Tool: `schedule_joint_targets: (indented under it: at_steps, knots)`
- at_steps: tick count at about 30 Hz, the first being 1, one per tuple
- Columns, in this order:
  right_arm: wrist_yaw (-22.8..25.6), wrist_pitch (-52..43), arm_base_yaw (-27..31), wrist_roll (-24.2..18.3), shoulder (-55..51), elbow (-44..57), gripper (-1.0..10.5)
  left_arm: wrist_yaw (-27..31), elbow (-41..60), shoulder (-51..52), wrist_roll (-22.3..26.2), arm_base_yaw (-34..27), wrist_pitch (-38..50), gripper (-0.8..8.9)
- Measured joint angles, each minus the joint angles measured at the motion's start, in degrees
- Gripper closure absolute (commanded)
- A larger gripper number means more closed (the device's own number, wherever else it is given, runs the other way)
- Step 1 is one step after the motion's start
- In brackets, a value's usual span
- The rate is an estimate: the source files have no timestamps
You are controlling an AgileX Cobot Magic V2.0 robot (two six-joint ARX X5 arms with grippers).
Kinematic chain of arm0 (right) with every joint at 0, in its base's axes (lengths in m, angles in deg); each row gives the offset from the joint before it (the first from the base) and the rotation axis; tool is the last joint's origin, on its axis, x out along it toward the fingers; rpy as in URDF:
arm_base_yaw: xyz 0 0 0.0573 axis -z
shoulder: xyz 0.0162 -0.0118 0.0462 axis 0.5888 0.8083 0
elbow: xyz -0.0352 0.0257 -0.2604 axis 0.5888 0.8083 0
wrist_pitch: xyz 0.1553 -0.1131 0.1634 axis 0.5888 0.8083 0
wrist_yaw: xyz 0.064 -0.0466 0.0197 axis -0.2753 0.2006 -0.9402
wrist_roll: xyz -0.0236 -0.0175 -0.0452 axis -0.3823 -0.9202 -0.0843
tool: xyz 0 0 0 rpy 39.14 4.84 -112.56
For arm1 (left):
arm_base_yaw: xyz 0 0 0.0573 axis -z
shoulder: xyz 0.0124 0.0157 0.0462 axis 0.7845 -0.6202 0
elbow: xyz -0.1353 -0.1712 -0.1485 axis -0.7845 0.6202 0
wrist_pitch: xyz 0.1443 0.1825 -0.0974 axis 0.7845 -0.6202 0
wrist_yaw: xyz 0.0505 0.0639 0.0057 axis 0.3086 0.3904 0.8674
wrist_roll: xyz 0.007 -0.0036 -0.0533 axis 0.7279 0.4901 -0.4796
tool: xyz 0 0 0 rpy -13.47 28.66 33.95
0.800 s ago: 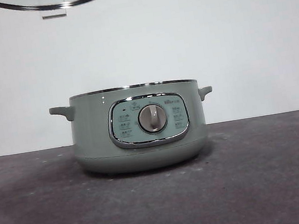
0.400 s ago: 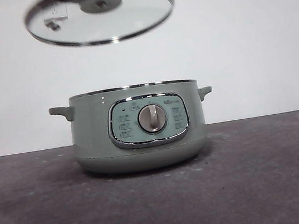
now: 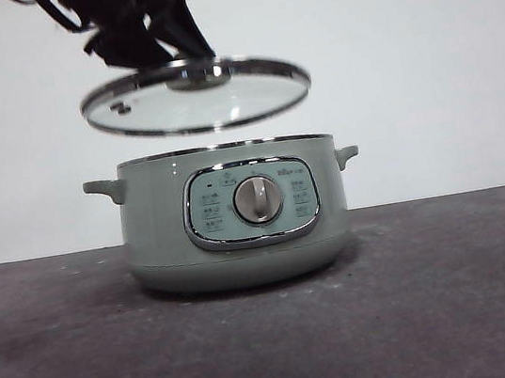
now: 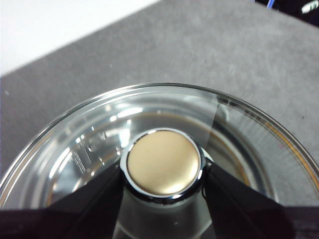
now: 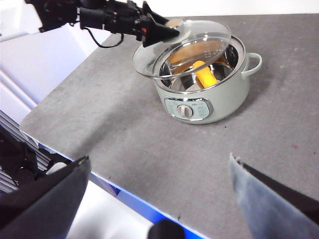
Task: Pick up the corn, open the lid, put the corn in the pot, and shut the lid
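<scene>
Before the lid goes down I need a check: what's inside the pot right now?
The right wrist view shows the corn lying in the pot, seen through the lid that the left gripper holds above it. The pot's wall hides the inside from the front.

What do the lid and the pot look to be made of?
The lid: clear glass, since the wall shows through it, with a shiny chrome-looking rim. Its knob has a matte tan top ringed in chrome. The pot: smooth sage-green shell, plastic or painted metal, unclear which; its inside looks like polished metal.
</scene>
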Motion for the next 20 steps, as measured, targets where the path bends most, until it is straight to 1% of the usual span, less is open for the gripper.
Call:
schedule_joint_targets:
  at_steps: [11, 15, 20]
  knots:
    - [0.0, 0.0, 0.0, 0.2, 0.0, 5.7, 4.8, 0.7, 0.0, -3.6, 0.0, 0.0, 3.4, 8.19]
    - [0.0, 0.0, 0.0, 0.2, 0.0, 6.0, 4.8, 1.1, 0.0, -5.6, 0.5, 0.0, 4.1, 8.19]
    - [0.1, 0.0, 0.0, 0.2, 0.0, 6.0, 4.8, 1.3, 0.0, -5.7, 0.4, 0.0, 4.6, 8.19]
